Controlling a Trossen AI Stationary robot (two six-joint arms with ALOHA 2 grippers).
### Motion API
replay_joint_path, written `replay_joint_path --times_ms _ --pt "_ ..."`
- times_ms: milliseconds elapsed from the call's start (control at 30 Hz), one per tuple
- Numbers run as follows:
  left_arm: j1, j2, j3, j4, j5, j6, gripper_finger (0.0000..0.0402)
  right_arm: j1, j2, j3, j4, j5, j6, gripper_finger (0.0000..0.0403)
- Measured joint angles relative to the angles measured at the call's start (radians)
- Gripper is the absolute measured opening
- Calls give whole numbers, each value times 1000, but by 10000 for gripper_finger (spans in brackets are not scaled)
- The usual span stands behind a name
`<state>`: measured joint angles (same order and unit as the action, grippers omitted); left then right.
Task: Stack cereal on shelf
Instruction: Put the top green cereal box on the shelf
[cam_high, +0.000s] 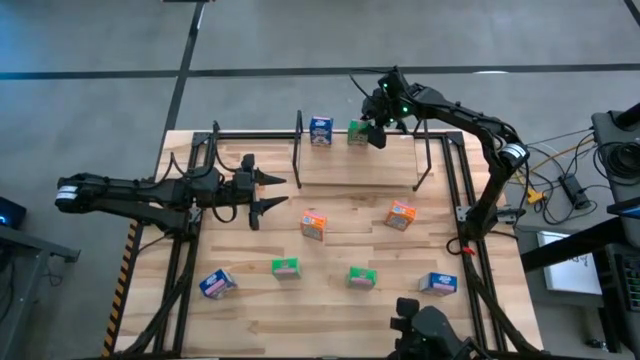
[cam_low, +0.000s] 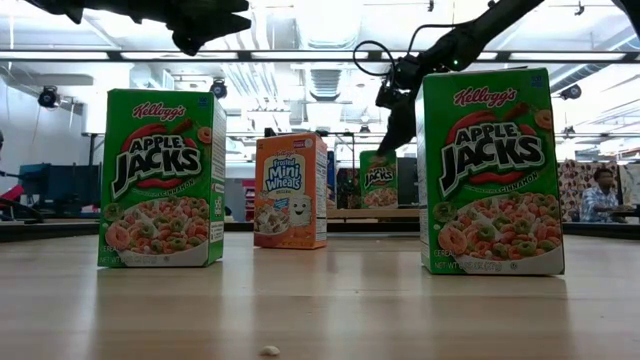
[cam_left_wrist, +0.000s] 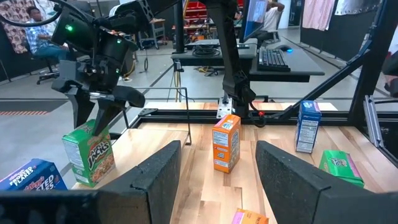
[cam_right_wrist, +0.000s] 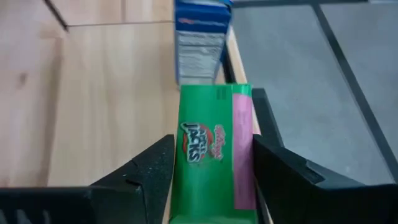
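The shelf (cam_high: 360, 168) is a light-wood board in a thin black rod frame at the table's far side. A blue cereal box (cam_high: 320, 130) and a green cereal box (cam_high: 356, 134) stand side by side on their bases along its far edge. My right gripper (cam_high: 374, 131) slants down over the green box (cam_right_wrist: 214, 155), one finger on either side of its upper part, jaws a little wider than the box. My left gripper (cam_high: 270, 195) hovers open and level over the table's left middle, holding nothing. My right gripper comes at the green box's top end (cam_left_wrist: 87, 134) slanting down from the far right, its fingers (cam_right_wrist: 155, 171) lying close along the two broad faces. The box stands on the shelf board. Whether the fingers touch it, I cannot tell.
Loose boxes stand on the tabletop: two orange (cam_high: 314, 225) (cam_high: 401, 214), two green (cam_high: 285, 267) (cam_high: 361, 277), two blue (cam_high: 217, 284) (cam_high: 438, 284). Upright shelf posts (cam_high: 298, 150) (cam_high: 422, 160) and larger black side frames (cam_high: 185, 250) border the work area. People sit in the room beyond.
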<state>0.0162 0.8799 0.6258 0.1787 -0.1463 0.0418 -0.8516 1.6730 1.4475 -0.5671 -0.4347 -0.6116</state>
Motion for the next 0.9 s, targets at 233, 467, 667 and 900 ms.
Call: replay_joint_path --times_ms 233,467,667,900 --pt "0 0 0 5 0 -5 191 0 0 0 0 -38 -30 164" --pt "0 0 0 6 0 -6 191 0 0 0 6 -38 -43 143" --pt "0 0 0 6 0 -6 191 0 -1 0 6 -75 -68 134" --pt "0 0 0 7 0 -6 191 0 -1 0 5 -91 -79 136"
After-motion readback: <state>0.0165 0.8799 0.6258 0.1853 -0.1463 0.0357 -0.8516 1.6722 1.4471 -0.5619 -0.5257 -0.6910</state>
